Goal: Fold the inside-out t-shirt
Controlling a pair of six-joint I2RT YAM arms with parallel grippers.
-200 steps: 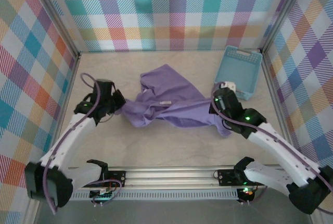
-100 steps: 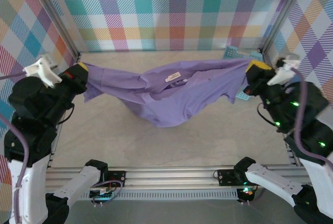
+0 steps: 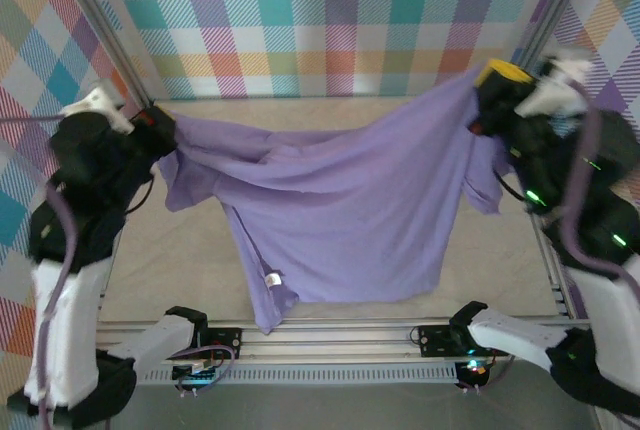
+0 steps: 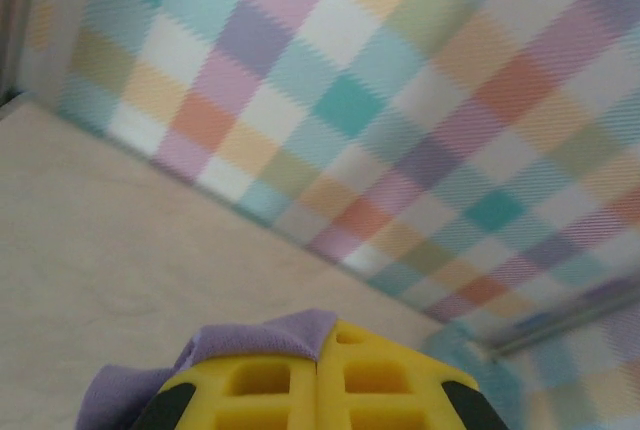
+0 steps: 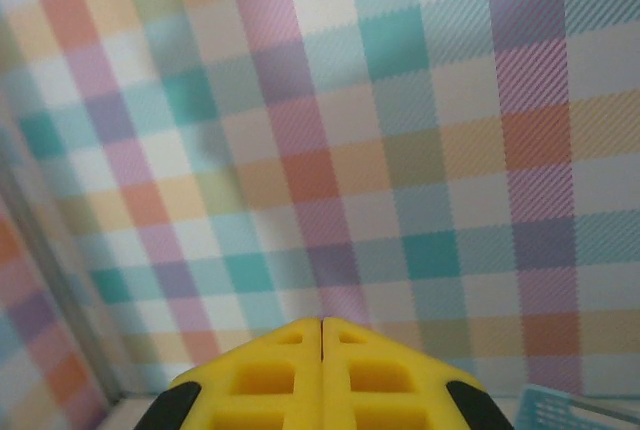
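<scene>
Hanging stretched above the bench, the t-shirt runs lengthwise from left to right between the arms. The left gripper and right gripper are each clamped on an upper end, and the loose hem droops below.

White links, black joints, purple cables, yellow slotted pincer pads.
</scene>
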